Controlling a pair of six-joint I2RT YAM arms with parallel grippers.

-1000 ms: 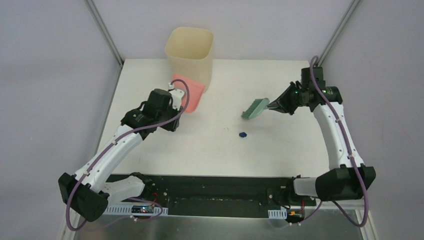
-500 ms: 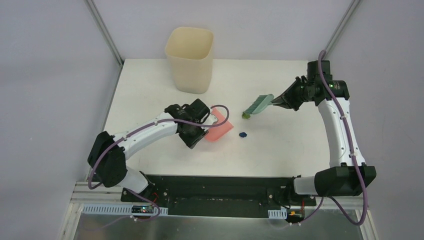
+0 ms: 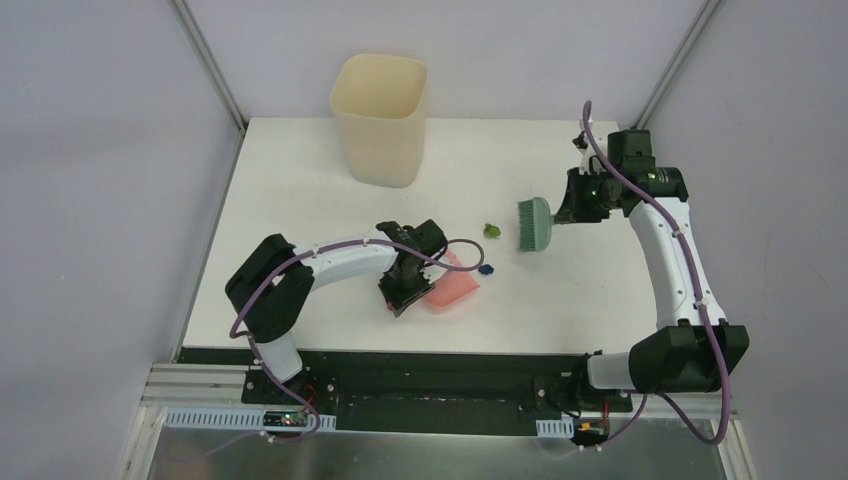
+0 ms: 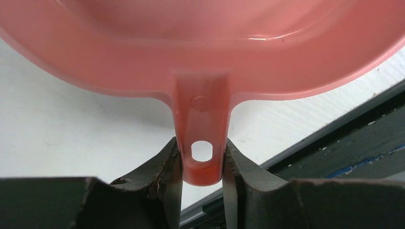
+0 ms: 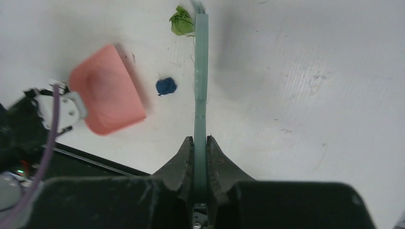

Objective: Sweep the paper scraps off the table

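Two paper scraps lie on the white table (image 3: 300, 180): a green wad (image 3: 492, 231) (image 5: 181, 23) and a navy wad (image 3: 486, 268) (image 5: 165, 86). My left gripper (image 3: 405, 290) (image 4: 202, 162) is shut on the handle of the pink dustpan (image 3: 452, 290) (image 4: 200, 47), whose mouth sits just left of the navy wad. My right gripper (image 3: 570, 210) (image 5: 200, 143) is shut on the handle of the teal brush (image 3: 533, 224) (image 5: 201, 71). The brush head hangs just right of the green wad.
A tall cream bin (image 3: 380, 118) stands at the back of the table, left of centre. Grey walls and metal rails frame the table. The black base rail (image 3: 430, 385) runs along the near edge, close in front of the dustpan.
My left arm carried the dustpan from beside the bin down to the front centre, next to the navy wad. The brush swung round and shifted right, and the green wad now lies uncovered to its left.
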